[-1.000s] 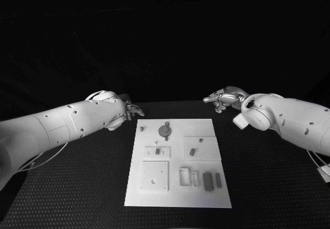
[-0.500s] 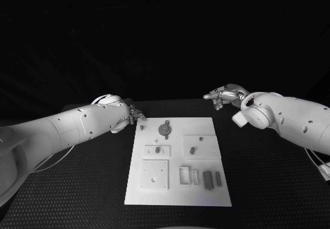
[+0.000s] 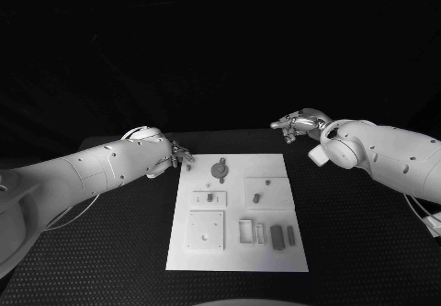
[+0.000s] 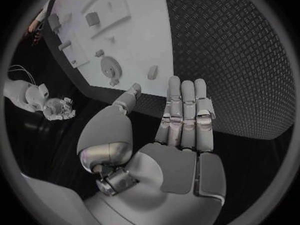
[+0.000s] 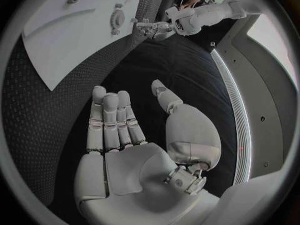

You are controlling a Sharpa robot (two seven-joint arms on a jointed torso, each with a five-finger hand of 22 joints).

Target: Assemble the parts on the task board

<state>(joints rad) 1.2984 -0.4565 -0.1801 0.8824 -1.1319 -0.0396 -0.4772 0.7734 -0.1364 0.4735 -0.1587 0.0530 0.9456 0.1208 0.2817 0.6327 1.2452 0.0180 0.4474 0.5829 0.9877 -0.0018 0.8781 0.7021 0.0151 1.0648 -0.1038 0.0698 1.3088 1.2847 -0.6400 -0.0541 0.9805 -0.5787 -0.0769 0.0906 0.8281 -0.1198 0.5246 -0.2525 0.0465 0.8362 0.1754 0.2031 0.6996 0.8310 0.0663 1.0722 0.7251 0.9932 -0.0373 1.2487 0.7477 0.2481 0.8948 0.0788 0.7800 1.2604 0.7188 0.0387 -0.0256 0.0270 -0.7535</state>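
Our left hand (image 3: 177,155) hovers empty, fingers partly curled, beside the task board's (image 3: 237,255) upper-left corner. Our right hand (image 3: 296,125), likewise empty with fingers partly curled, hangs over the tabletop (image 3: 358,236) at upper right.

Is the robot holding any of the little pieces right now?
No. Both the left hand and the right hand are partly open, fingers bent, with nothing in them. The parts lie on the task board.

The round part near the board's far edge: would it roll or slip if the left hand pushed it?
The round part looks disc-shaped and lies flat on the board, so it would probably slide, not roll. It looks small and rigid, likely light. The left hand is partly open beside the board.
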